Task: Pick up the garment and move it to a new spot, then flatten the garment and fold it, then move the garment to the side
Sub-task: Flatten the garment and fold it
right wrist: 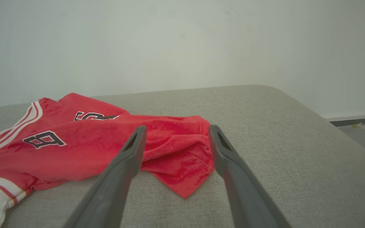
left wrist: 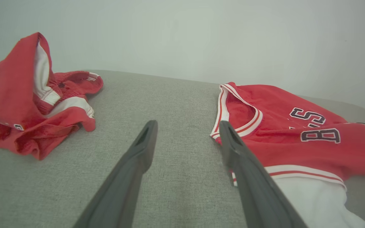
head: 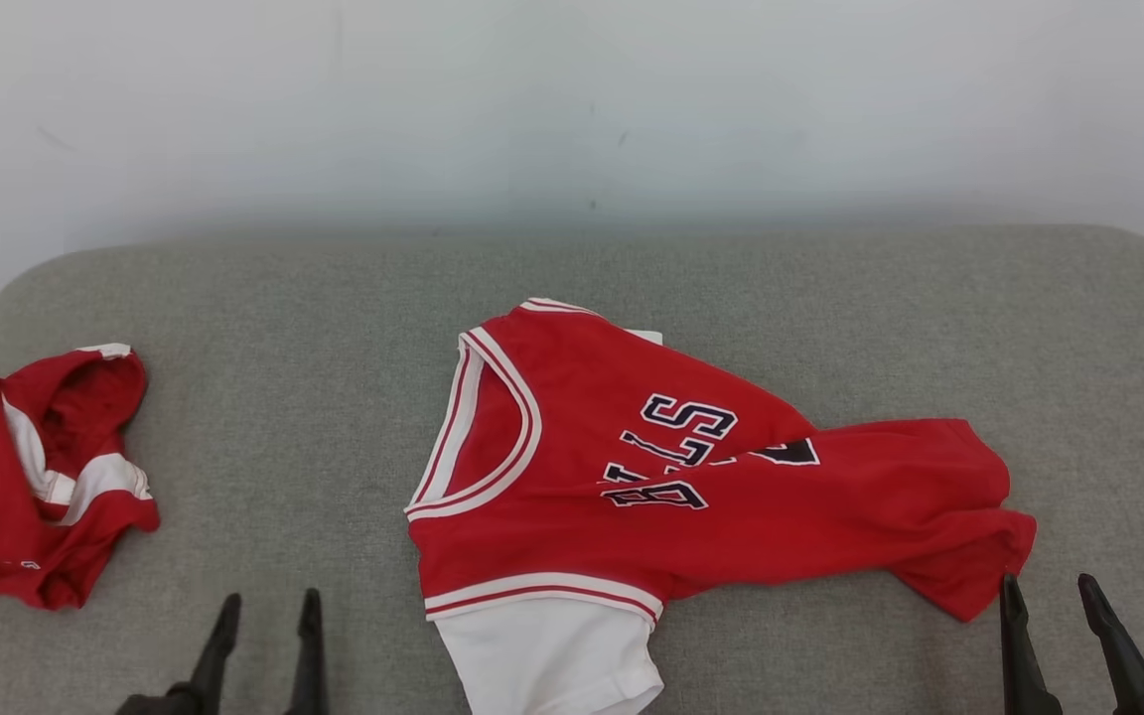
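Closest of all are the two grippers. The left gripper [head: 271,598] has its two dark fingers wide apart and holds nothing; bare grey couch [head: 334,298] lies between them. The right gripper [head: 1047,581] has its fingers wide apart too, and it holds nothing. Just to the right of the left gripper lies a white part [head: 552,655] of the shirt [head: 731,497], sticking out from under a red and white band. The red shirt lies on the couch between the two grippers and a bit ahead of them. It is bunched up and wrinkled, not flat. Its red corner [head: 969,601] lies just in front of the right gripper, very near that gripper's left finger; I cannot tell if they touch. Ahead and to the right of the left gripper is the shirt's neck hole [head: 488,427], with white and red stripes round it. Dark letters [head: 676,452] sit on the shirt past that. To the left of the left gripper, well apart from the shirt, sits a crumpled red bundle [head: 26,477] of cloth with white stripes. Farthest away, past the couch's back edge, is a pale wall [head: 572,99].
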